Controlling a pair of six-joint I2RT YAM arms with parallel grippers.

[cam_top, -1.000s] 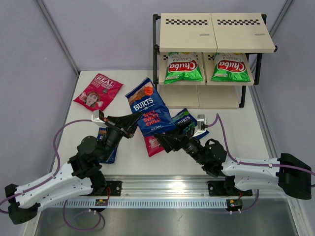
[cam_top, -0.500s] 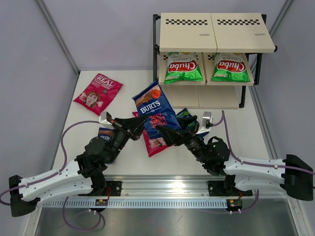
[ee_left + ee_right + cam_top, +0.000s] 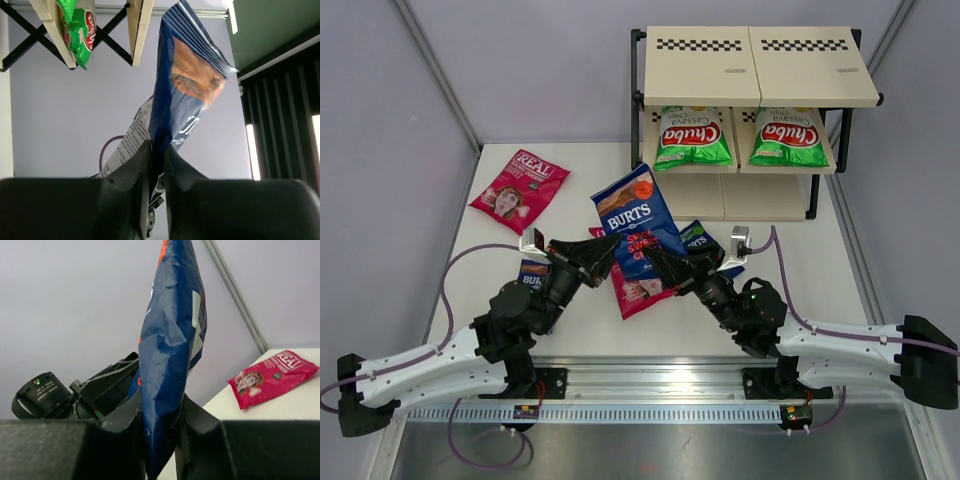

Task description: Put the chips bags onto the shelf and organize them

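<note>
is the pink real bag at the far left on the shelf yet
No, the pink REAL bag lies flat on the table, off to the left of the shelf.

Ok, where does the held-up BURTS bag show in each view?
Top external: the BURTS bag is at centre, in front of the shelf.
Left wrist: centre, rising from the left gripper to the top edge.
Right wrist: centre, upright in the right gripper.
Landmark: the shelf links the top and left wrist views, and the pink REAL bag links the top and right wrist views.
</note>
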